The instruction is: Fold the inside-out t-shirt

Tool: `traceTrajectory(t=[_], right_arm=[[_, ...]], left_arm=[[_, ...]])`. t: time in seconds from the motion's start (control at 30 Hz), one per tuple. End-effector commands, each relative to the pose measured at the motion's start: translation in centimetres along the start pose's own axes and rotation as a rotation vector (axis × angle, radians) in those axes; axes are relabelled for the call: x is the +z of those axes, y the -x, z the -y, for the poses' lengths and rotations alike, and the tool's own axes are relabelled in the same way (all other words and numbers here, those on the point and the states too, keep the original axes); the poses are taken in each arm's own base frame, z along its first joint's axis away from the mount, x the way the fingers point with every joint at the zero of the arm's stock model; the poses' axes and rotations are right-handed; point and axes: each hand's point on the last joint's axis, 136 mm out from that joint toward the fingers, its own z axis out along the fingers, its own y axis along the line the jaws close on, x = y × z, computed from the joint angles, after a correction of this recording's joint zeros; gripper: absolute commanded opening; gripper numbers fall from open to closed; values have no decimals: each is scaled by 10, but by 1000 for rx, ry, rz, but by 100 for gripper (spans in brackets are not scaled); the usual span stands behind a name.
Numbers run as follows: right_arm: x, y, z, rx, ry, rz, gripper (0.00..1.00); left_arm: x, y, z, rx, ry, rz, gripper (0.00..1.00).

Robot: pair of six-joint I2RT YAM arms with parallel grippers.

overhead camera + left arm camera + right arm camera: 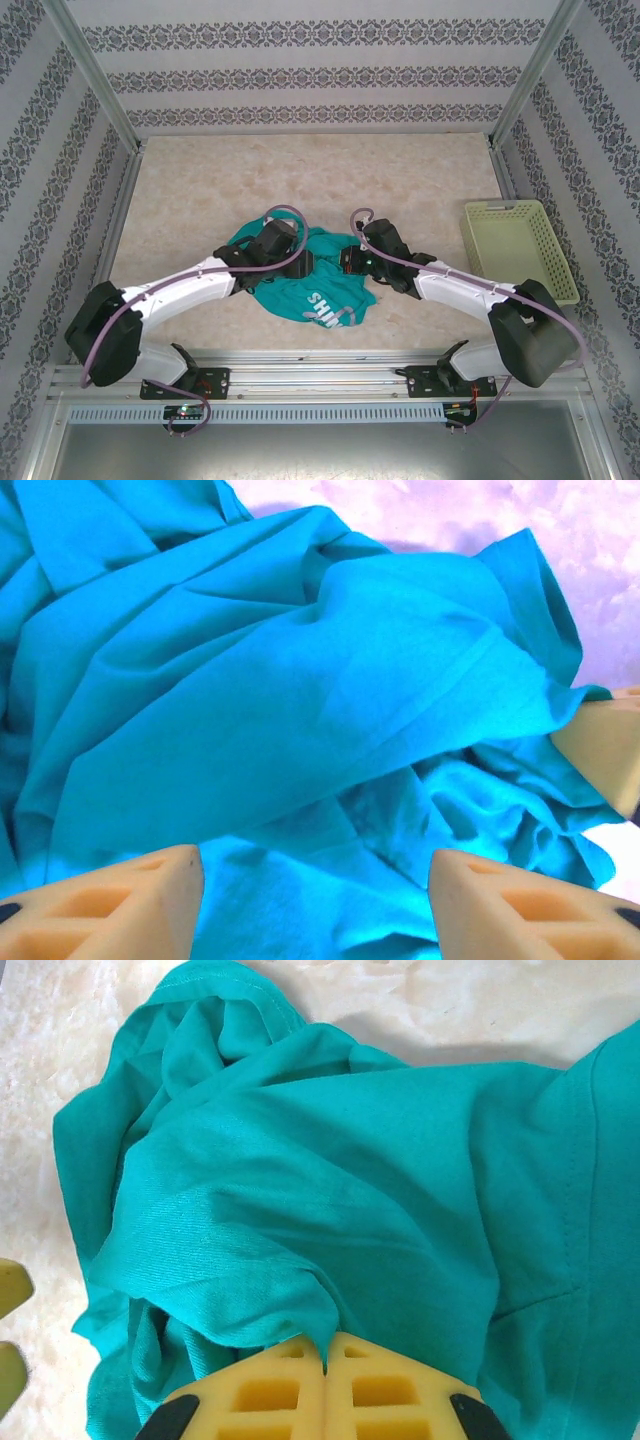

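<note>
The teal-green t-shirt [310, 280] lies crumpled in a heap at the middle of the table, white lettering showing on its near side. My left gripper [300, 262] hangs over the heap's left part, open, its tan fingers [130, 910] spread wide above the folds of the t-shirt [300, 710] with nothing between them. From the right, my right gripper [345, 262] is shut on a pinched fold of the t-shirt [330, 1200], the cloth running down between its yellow pads [270, 1390]. The neck tag is hidden.
A pale yellow-green basket [518, 248] stands at the right edge of the marble-patterned table [200, 190]. Patterned walls and metal posts close in the back and sides. Tips of the other gripper's fingers [10, 1330] show at the left edge of the right wrist view.
</note>
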Motion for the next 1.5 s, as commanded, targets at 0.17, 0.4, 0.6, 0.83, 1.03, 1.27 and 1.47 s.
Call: traceTrajectory(t=[0.17,0.4,0.6,0.83,1.03,1.27,1.47], right_arm=[[-7,-3,-9,-53,-6,24,0],[0,-10,-17,-79,-6,11,0],[-4,-11,-9,-76,-55,27,0],[-8,-4,16,20,-82,21,0],[-7,0,22,29,-119,23,3],[-26,3,21,-67,-184,28,29],[-58,-4,-8,-269,-251,36,42]], left_arm=[[22,-3,34,35,-124,-59,54],[37,0,32,26,-91,-63,33],[40,-5,29,26,-88,-70,6],[23,-22,28,33,-153,-45,0],[-11,-37,43,89,-244,34,0],[-13,-60,31,105,-258,50,0],[-8,-70,33,119,-279,36,0]])
